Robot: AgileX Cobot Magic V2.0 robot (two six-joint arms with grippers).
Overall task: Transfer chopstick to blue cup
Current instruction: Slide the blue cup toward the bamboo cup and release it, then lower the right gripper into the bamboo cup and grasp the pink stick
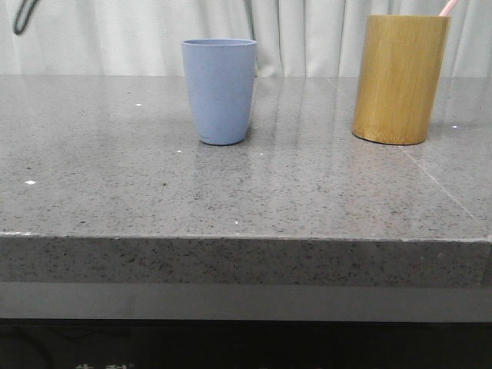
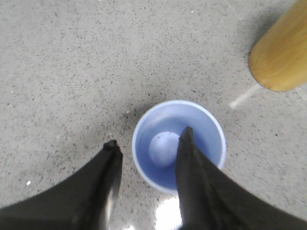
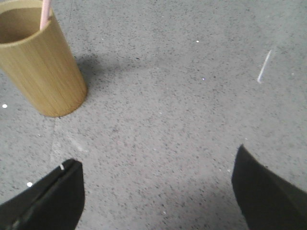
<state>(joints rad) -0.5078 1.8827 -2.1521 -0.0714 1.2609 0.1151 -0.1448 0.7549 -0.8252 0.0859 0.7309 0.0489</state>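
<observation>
While the pink chopstick [image 3: 46,13] stood near upright in the bamboo cylinder [image 3: 42,67], toward eleven o'clock of the spread, empty right gripper [image 3: 156,191], the left gripper [image 2: 148,143] hung open above the empty blue cup [image 2: 178,143].

Most of the thin pale pink chopstick [image 1: 449,7] is hidden inside the tall yellow-brown bamboo cylinder [image 1: 400,78]; its tip is cut off by the picture's upper edge in the front and right wrist views. In the left wrist view one black finger [image 2: 192,167] of the left gripper [image 2: 148,143] covers part of the pale grey-blue tumbler's [image 2: 206,127] rim, and the cylinder is cropped.
</observation>
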